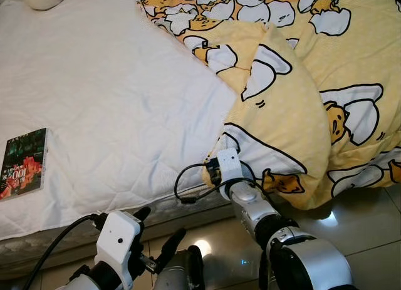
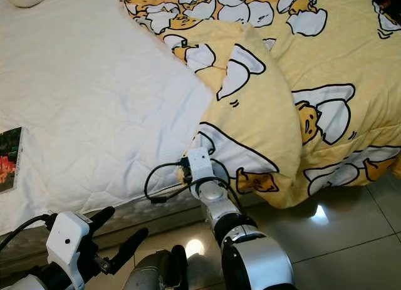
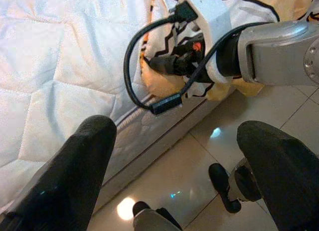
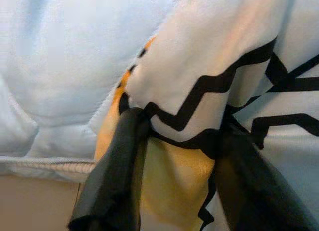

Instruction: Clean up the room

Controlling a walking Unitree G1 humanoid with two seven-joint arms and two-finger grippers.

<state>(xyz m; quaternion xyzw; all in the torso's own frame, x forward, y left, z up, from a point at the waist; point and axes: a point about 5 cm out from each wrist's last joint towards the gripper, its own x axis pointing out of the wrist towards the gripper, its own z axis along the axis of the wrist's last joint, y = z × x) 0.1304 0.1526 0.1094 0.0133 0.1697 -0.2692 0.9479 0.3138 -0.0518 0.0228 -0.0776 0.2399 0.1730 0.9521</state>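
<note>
Our right gripper [image 1: 213,172] is at the near edge of the bed [image 1: 113,114], its two black fingers [image 4: 112,176] closed on the corner of the yellow quilt [image 1: 294,114]. In the right wrist view a fold of yellow and white cloth with black lines sits pinched between the fingers, so we have hold of it. The quilt spreads away from that gripper, up and to its right, covering the right part of the bed, with one flap folded back over itself just beyond the fingers. Its lower edge hangs off the bed toward the tiled floor [image 1: 357,215] to the right of our right arm. To the left of the gripper lies the bare white mattress cover, quilted in a diamond pattern. A black cable [image 1: 188,186] loops from the right wrist, just left of the gripper.

Our left gripper [image 1: 160,233] hangs low in front of the bed, over the floor, below and to the left of the right gripper. Its fingers [image 3: 70,176] are spread wide apart and hold nothing; in its wrist view we see the bed edge, the floor and the right wrist between them.

A book [image 1: 24,163] lies flat on the mattress cover, well to the left of both grippers, near the bed's front edge.
</note>
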